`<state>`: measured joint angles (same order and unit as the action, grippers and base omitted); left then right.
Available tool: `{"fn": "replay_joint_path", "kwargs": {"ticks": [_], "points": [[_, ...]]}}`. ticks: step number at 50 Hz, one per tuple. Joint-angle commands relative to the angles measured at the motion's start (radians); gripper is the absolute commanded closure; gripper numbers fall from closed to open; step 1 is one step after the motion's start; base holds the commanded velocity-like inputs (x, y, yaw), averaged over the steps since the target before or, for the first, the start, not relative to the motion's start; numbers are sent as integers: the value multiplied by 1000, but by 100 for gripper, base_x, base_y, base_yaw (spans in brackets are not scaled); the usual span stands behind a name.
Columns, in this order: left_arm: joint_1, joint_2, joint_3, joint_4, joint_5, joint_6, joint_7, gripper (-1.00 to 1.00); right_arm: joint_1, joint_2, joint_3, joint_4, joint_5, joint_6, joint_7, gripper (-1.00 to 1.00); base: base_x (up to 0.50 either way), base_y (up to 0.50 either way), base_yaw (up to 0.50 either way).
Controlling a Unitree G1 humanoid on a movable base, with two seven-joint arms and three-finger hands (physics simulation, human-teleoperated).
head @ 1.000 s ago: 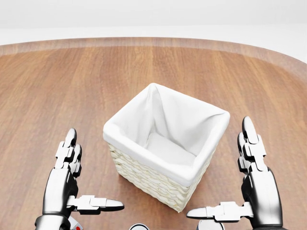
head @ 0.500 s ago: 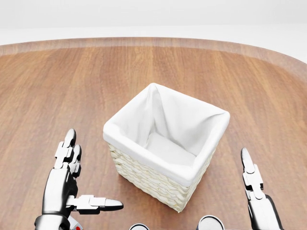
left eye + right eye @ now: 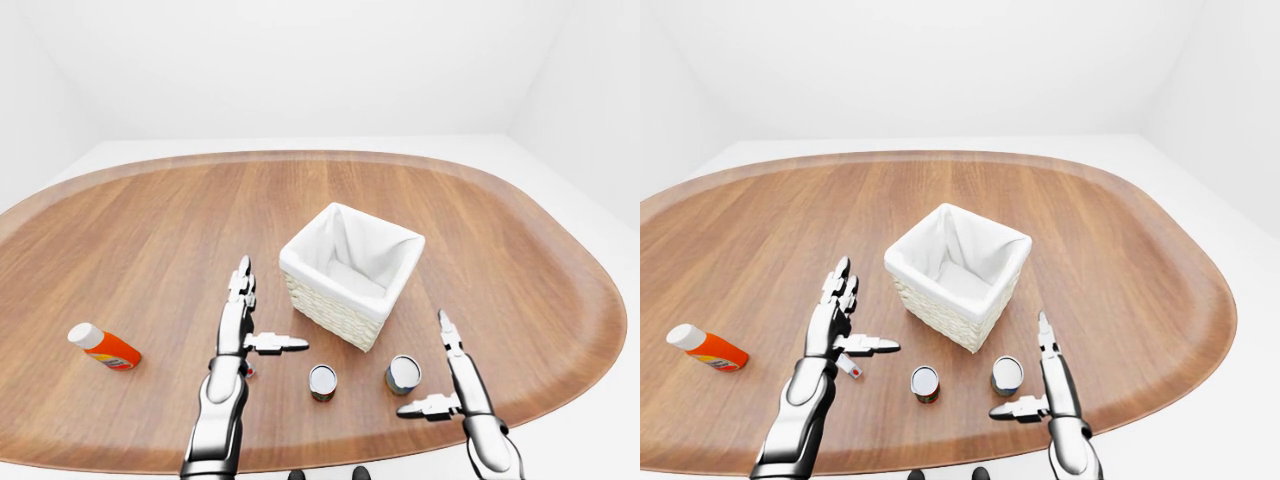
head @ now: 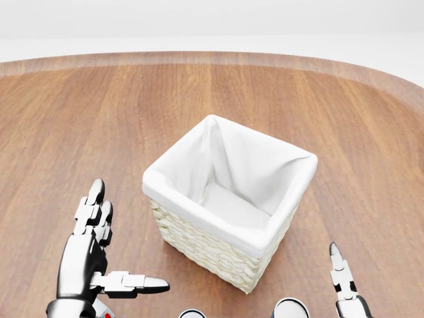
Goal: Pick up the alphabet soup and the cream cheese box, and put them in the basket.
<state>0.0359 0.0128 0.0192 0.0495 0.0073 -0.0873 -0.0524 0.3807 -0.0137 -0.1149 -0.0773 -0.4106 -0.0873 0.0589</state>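
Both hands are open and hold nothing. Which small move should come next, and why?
Probably lower the right hand left toward the nearer can. That can stands upright just beside its open fingers, below the basket, which looks empty. Which can is the soup I cannot tell; the labels are too small. The left hand is also open.

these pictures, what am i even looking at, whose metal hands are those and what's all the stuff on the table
It is a simulated humanoid robot seen through cameras on its own head: one close head view, and two wider eye views set side by side. The left hand and right hand are its own, both open and holding nothing. On the wooden table stand a cloth-lined wicker basket, two upright cans and, far left, an orange bottle lying down. Something small and partly hidden lies under the left hand.
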Motion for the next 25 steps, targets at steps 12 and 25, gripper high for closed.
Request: {"fn": "replay_joint_path", "kwargs": {"ticks": [12,25], "points": [[0,1,5,0,-17,0,-11,-100,-77,-33,24,193,-26,0,-66,-100,0,0,0],[2,2,7,3,-19,0,-13,-100,-145,-51,35,318,4,0,-87,-100,0,0,0]]}}
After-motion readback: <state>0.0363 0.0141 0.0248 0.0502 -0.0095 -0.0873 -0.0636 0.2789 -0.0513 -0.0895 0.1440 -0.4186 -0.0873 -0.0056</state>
